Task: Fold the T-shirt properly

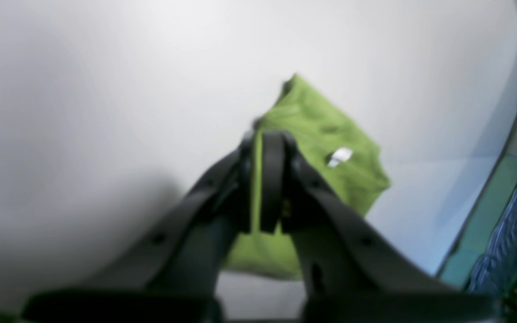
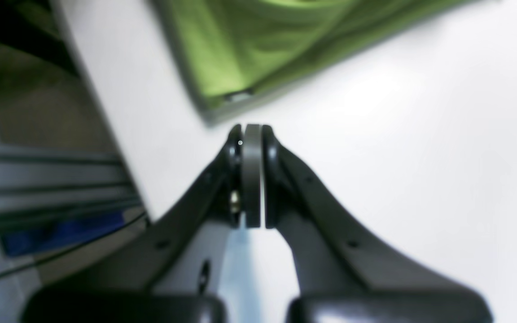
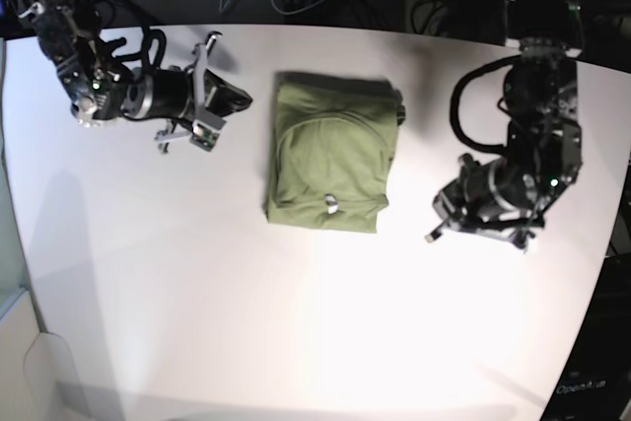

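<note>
From the left wrist view, the left tool is shut tight with nothing in it. The green T-shirt lies on the white bench past its tips, with its little pale tag showing.

From the right wrist view, the right tool is shut too and holds nothing. A corner of the T-shirt lies just ahead of it.

From the base view, the T-shirt sits folded into a small neat block in the middle of the bench. The left tool and the right tool hang in the air on either side, apart from it. The fold looks done, I think. The best thing now is to keep both arms away and not bump the cloth.
</note>
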Controlling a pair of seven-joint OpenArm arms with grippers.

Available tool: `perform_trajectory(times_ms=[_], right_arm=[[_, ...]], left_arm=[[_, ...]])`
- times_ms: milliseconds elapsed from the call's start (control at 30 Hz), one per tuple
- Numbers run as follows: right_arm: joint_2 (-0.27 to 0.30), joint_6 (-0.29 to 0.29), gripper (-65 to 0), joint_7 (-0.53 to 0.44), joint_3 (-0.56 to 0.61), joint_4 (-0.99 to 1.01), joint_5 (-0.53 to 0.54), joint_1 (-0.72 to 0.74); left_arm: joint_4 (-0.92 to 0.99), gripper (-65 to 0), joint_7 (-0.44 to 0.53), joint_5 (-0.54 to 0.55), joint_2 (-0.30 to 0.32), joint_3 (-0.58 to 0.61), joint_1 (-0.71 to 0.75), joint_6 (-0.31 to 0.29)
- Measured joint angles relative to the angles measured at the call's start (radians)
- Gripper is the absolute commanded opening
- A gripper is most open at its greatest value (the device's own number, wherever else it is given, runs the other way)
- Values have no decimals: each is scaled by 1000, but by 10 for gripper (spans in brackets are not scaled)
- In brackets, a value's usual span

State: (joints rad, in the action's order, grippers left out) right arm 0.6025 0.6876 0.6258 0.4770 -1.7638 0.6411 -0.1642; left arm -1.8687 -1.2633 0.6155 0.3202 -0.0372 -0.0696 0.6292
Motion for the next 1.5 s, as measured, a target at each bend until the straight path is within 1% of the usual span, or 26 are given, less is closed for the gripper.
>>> perform_trajectory(times_ms=[33, 133, 167, 200, 233, 300, 367, 467, 533, 600, 700, 800, 867, 933, 1033, 1067, 1133, 1167, 1233, 1267, 1333, 1367, 1400, 1433, 1467, 1500], right_arm=[[7, 3, -649, -5, -35, -27, 11, -43], [12, 5, -649, 9, -145, -62, -3, -166], [13, 5, -649, 16, -180, -66, -10, -198], [11, 3, -649, 13, -214, -74, -6, -227], [10, 6, -649, 10, -247, -81, -1, -254], [10, 0, -649, -4, -305, -84, -2, -302], [10, 3, -649, -8, -360, -85, 1, -373], [10, 5, -649, 9, -420, -83, -4, -471], [10, 4, -649, -15, -455, -83, -7, -511], [10, 2, -649, -69, -487, -81, 3, -553], [8, 1, -649, -97, -537, -39, -2, -624], [-23, 4, -649, -153, -558, 46, -1, -670], [-52, 6, -649, -209, -554, 130, -36, -668], [-104, 0, -649, -274, -563, 232, -135, -663], [-189, -1, -649, -359, -563, 433, -275, -612], [-224, 0, -649, -398, -567, 507, -309, -589], [-278, 2, -649, -461, -563, 676, -368, -522], [-300, 2, -649, -494, -562, 766, -422, -481], [-329, 3, -649, -585, -564, 969, -463, -398], [-340, -4, -649, -629, -565, 1075, -484, -348], [-352, -1, -649, -763, -566, 1328, -522, -234], [-357, -27, -649, -823, -566, 1466, -536, -178], [-364, -75, -649, -890, -562, 1593, -546, -116], [-375, -151, -649, -1002, -557, 1706, -574, -66], [-380, -218, -649, -1070, -554, 1772, -599, -32], [-388, -299, -649, -1098, -543, 1767, -646, -12]], left_arm=[[-45, -627, -29, -3, 16, -25, 43, -2], [-122, -627, -64, 3, 74, -64, 142, -4], [-135, -627, -57, 2, 93, -72, 171, -4], [-150, -627, -50, 1, 111, -74, 208, -13], [-163, -627, -54, 2, 130, -77, 248, -39], [-167, -627, -58, 3, 142, -81, 314, -100], [-169, -627, -54, 13, 146, -80, 389, -136], [-174, -628, -27, 11, 136, -96, 510, -150], [-172, -628, 51, 10, 131, -96, 583, -150], [-173, -628, 137, 11, 130, -96, 650, -151], [-167, -628, 238, 8, 135, -78, 734, -145], [-139, -628, 344, -27, 137, 12, 800, -152], [-85, -628, 439, -96, 131, 91, 826, -153], [13, -628, 536, -163, 119, 171, 823, -148], [226, -628, 692, -204, 82, 271, 774, -154], [307, -628, 725, -205, 71, 316, 749, -148], [499, -628, 853, -200, 52, 400, 690, -164], [588, -628, 886, -193, 42, 445, 660, -151], [771, -628, 1024, -203, 17, 521, 609, -158], [866, -627, 1065, -200, -3, 552, 573, -159], [1060, -627, 1159, -198, -50, 612, 512, -152], [1167, -627, 1198, -204, -82, 636, 475, -175], [1278, -626, 1209, -198, -120, 651, 427, -206], [1380, -626, 1263, -197, -155, 652, 389, -258], [1483, -626, 1321, -206, -187, 655, 356, -317], [1608, -626, 1349, -201, -227, 653, 304, -369]])
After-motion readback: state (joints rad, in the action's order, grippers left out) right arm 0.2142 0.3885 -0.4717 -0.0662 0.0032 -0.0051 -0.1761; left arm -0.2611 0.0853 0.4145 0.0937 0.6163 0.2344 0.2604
